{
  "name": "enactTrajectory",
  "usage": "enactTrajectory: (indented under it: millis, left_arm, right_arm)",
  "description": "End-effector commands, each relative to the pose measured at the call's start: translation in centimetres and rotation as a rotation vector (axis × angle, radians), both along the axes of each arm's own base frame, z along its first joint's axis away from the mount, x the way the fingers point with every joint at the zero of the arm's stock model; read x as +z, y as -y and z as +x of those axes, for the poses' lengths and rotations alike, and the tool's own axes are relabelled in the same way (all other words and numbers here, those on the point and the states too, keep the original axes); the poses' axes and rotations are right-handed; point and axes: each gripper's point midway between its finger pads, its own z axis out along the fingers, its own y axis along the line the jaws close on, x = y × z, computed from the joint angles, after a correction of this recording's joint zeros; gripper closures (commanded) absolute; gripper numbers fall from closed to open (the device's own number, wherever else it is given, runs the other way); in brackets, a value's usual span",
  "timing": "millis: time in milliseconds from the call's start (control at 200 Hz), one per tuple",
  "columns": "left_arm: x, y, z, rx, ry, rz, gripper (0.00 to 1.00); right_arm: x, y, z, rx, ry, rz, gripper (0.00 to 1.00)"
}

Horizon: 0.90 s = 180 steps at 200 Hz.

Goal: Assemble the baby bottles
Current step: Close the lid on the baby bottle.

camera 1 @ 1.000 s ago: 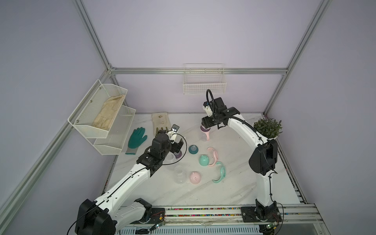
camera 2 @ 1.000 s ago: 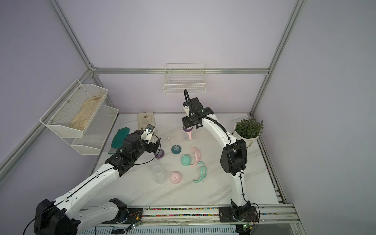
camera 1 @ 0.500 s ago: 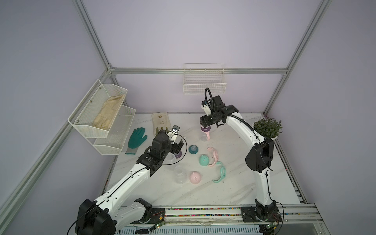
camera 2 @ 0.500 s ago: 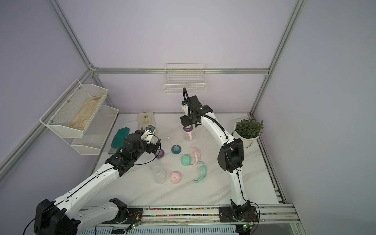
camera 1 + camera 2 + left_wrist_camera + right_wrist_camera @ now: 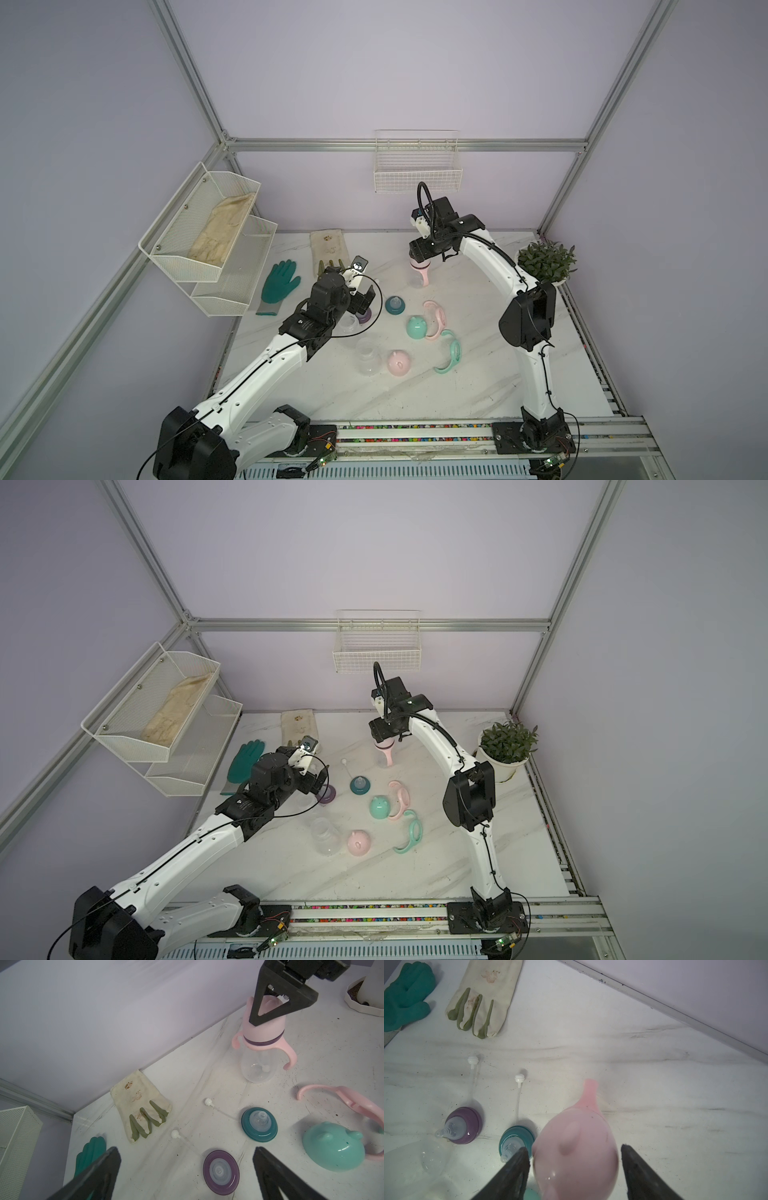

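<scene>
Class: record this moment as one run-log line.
left gripper: open, near purple nipple collar | right gripper: open, astride pink dome cap on bottle | loose: teal nipple collar

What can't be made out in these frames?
Right wrist view: whether the right hand grips or merely brackets the pink dome cap; the gaps beside its fingers are too thin to judge.
Both top views: one clear bottle lies mostly hidden under the left arm.
Right wrist view: the mint dome cap is cut off by the picture's edge, behind the pink one and a finger.
</scene>
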Motion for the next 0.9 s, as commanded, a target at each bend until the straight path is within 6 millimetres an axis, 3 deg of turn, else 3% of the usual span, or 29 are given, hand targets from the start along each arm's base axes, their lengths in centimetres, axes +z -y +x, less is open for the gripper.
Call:
enactTrajectory:
  millis: [0,230,445,750,895]
  left_arm:
    - [4.0,0.5,0.8,-0.015,0.082,-0.031,0.0]
    - [3.7,0.7,1.0,-0.019,0.074,-0.029,0.0]
    - [4.3,0.9,2.1,0.017,0.075,-0.098,0.0]
    - [6.3,4.0,4.1,-0.074,0.119,-0.227,0.0]
    - [6.7,5.2,6.2,-0.081,0.133,-0.25,0.0]
  right_arm:
    - [0.5,0.4,0.2,0.012,0.011,-0.009,0.27]
    - [0.9,0.2,0.2,0.019,0.024,0.003,0.27]
    - [5.2,-0.5,0.2,0.049,0.172,0.1,0.27]
    - [9.8,-0.5,0.2,0.103,0.333,0.332,0.29]
    - [9.4,0.5,0.8,0.101,0.354,0.377,0.38]
